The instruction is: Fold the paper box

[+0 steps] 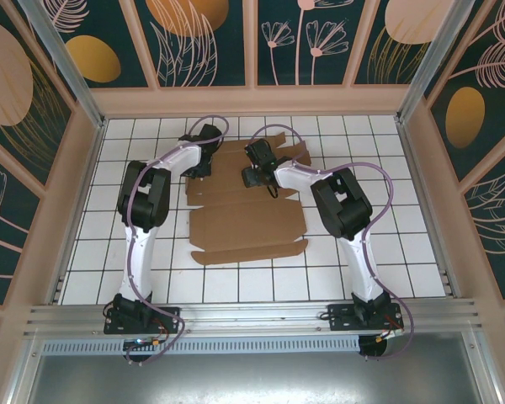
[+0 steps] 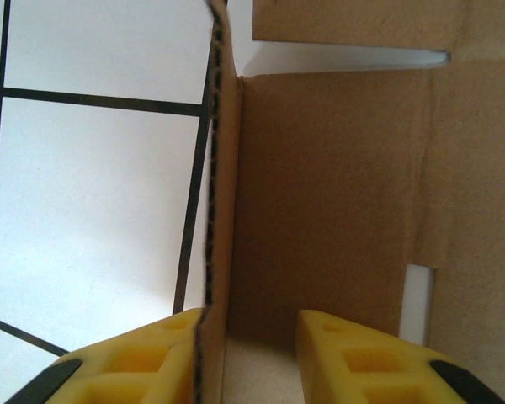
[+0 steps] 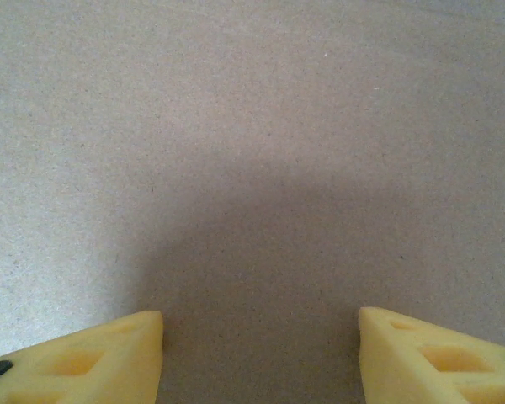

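The paper box (image 1: 248, 223) lies mostly flat on the white tiled table (image 1: 379, 236), a brown cardboard sheet with flaps and slots. My left gripper (image 1: 199, 160) is at its far left edge. In the left wrist view a flap (image 2: 223, 210) stands upright on edge between the yellow fingers (image 2: 362, 362). It rests against the left finger, with a gap to the right one, so the left gripper (image 2: 252, 358) is open around it. My right gripper (image 1: 254, 172) hovers close over the far panel. Its view has plain cardboard (image 3: 252, 151) under the open right gripper (image 3: 261, 353), nothing between the fingers.
Dark patterned walls in pale wooden frames (image 1: 252, 99) enclose the table on three sides. An aluminium rail (image 1: 252, 316) with both arm bases runs along the near edge. A narrow slot (image 2: 418, 299) in the cardboard shows white table beside my left gripper's right finger.
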Motion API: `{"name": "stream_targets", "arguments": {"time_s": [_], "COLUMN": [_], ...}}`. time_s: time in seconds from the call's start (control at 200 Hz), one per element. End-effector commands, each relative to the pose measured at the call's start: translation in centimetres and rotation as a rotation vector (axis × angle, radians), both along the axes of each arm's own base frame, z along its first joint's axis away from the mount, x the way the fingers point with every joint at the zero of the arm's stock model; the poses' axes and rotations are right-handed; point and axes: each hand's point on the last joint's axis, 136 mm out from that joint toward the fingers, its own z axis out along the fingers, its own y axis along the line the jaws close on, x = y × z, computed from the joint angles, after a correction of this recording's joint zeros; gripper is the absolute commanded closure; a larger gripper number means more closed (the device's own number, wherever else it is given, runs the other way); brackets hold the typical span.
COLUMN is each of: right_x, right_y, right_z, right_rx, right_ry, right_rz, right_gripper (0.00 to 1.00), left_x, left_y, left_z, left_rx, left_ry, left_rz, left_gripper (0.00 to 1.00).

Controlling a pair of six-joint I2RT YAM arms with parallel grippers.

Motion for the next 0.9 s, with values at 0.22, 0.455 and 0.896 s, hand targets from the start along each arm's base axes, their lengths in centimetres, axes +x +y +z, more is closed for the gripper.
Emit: {"name": "stream_targets", "arguments": {"time_s": [0.22,0.455,0.896], "right_x": [-6.5,-6.6,-7.4], "right_y": [-4.4,-4.3,-4.7], "right_z": [-10.3,-10.4,-10.7], "right_rx": [-0.19,-0.186,-0.199], "right_ry": [0.312,0.32,0.336], "right_rz": [-0.01,-0.005,0.001], "right_gripper": [0.41,0.41,0.41], "left_x": [-1.6,-8.3,-10.0], "left_y": [-0.5,-1.6,-1.4], "left_z": [12.1,8.6,-0.6], "left_rx": [-0.259,-0.633,-0.681], "left_ry": [-0.23,-0.181,-0.017], "left_rz": [-0.049,-0.096,0.012], "left_gripper": [0.32,0.26,0.14]}}
